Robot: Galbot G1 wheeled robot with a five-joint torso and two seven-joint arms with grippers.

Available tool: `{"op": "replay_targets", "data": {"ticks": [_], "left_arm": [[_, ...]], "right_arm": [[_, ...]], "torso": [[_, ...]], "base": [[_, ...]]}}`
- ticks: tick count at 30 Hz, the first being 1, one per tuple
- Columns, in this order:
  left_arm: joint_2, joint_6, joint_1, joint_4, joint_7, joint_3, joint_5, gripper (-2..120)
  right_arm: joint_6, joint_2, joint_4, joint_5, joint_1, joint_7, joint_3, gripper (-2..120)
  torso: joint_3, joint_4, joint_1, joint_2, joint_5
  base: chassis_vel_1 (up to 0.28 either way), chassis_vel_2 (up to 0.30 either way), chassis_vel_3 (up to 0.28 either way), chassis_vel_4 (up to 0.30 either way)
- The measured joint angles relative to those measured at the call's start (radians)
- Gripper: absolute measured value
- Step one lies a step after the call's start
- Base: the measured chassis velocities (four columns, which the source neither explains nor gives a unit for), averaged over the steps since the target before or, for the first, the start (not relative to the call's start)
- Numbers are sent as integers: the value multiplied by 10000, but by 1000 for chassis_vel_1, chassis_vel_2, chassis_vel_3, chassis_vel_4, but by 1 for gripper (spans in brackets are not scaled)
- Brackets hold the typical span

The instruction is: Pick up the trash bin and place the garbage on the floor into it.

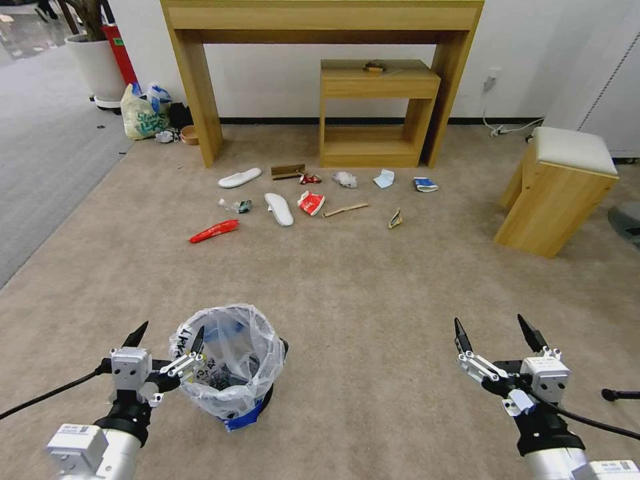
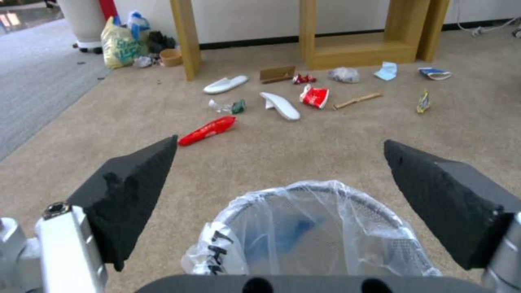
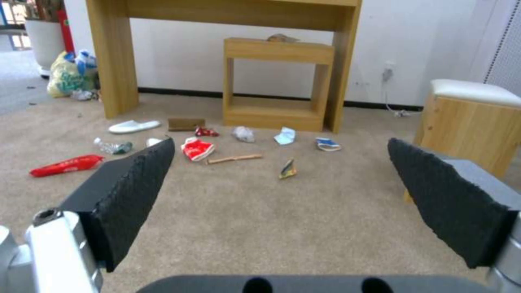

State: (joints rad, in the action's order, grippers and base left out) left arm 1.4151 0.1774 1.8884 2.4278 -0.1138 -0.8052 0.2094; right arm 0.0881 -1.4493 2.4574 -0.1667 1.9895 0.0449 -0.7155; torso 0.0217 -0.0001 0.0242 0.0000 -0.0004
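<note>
A: Nearest stuff first?
B: Left gripper [image 1: 167, 339], near left, fingers spread wide, holding nothing. One fingertip sits at the near-left rim of the small round dark trash bin lined with crinkly clear plastic [image 1: 230, 363], the other is out over the carpet to the left. Left wrist view has the bin rim [image 2: 325, 211] between the open pads.
A: Right one?
B: Right gripper [image 1: 497, 333], near right, also spread open and empty, over bare beige carpet [image 1: 373, 293], well apart from the bin.
A: Big things?
B: Tall wooden console table [image 1: 320, 20] at the far wall, smaller wooden shelf unit [image 1: 377, 110] beneath it, wooden stool with white cushion [image 1: 560, 187] far right.
A: Garbage?
B: All on the carpet in front of the table, well beyond the bin: two white slippers [image 1: 240, 177] [image 1: 279, 209], long red wrapper [image 1: 214, 231] leftmost, crumpled red-white packet [image 1: 311, 203], wood stick [image 1: 345, 209], cardboard piece [image 1: 288, 171], pale-blue tissue [image 1: 384, 178], blue-white packet [image 1: 425, 184].
</note>
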Motion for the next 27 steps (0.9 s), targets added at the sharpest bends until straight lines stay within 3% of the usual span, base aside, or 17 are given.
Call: {"op": "replay_targets", "data": {"ticks": [7,11,15,18,19,22,27], "left_arm": [[-378,510,-96,-141,-19,-174,300,100],[-1492,1575,-569,-532,-29,-415,897,100],[-1835,1998,-704,-622,26,-420,1194,100],[-2883,3499,-1306,-1061,402,-362,2368,100],[-2883,3499,-1306,-1061,402,-362,2368,100],[-3533,4538,-2036,-1694,809,-239,3401,100],[-3937,5038,-2636,-2471,1000,-104,4300,100]], "right_arm": [[2,9,-29,-48,3,-4,6,100],[13,39,-187,-93,5,-45,21,100],[25,44,-275,-138,9,-82,28,100],[48,20,-554,-260,61,-110,-6,100],[48,20,-554,-260,61,-110,-6,100],[105,0,-722,-85,78,-98,-57,100],[187,-131,-874,285,129,-10,50,100]], "torso": [[0,1,0,0,0],[0,0,0,0,-2],[0,0,0,0,-1],[1,0,0,0,-1],[1,0,0,0,-1],[1,-1,0,0,-1],[1,0,0,0,-3]], "base": [[0,0,0,0],[0,0,0,0],[0,0,0,0],[0,0,0,0],[0,0,0,0],[0,0,0,0],[0,0,0,0]]}}
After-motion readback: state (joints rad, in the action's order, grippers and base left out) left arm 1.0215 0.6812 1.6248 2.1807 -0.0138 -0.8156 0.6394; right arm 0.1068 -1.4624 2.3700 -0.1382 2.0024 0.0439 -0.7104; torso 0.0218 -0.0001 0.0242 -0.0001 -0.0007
